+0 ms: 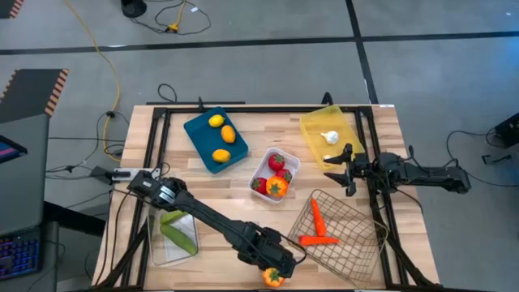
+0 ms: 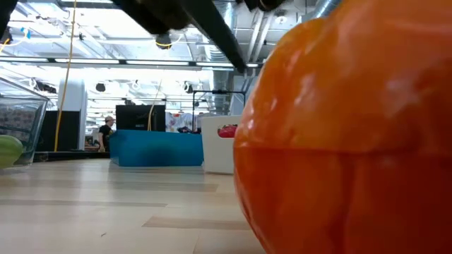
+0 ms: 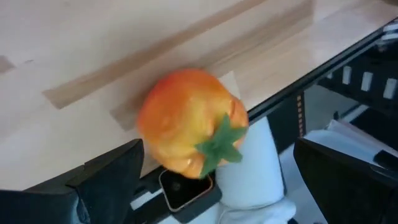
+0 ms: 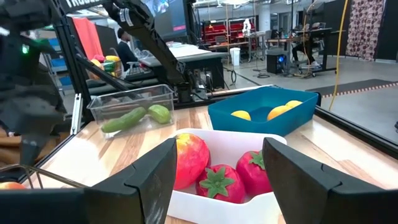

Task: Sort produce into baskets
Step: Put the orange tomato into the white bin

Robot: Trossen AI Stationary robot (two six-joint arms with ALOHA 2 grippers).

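Observation:
An orange pepper (image 3: 183, 121) with a green stem sits upright on the wood at the table's near edge (image 1: 273, 278) and fills the right of the low view (image 2: 339, 141). My left gripper (image 3: 216, 152) hangs over it, tilted downward and open, one finger on either side of the pepper without touching it (image 1: 270, 266). My right gripper (image 4: 217, 165) waits open at the table's right edge (image 1: 349, 166), pointing level toward the white tray (image 4: 249, 202).
The teal tray (image 1: 203, 150) holds yellow citrus. The white tray (image 1: 293, 165) holds tomatoes and an orange pepper, and the yellow tray (image 1: 312, 134) holds garlic. The clear bin (image 1: 158, 243) has cucumbers, the wire basket (image 1: 353, 239) carrots. A white mount (image 3: 255, 168) stands just past the near edge.

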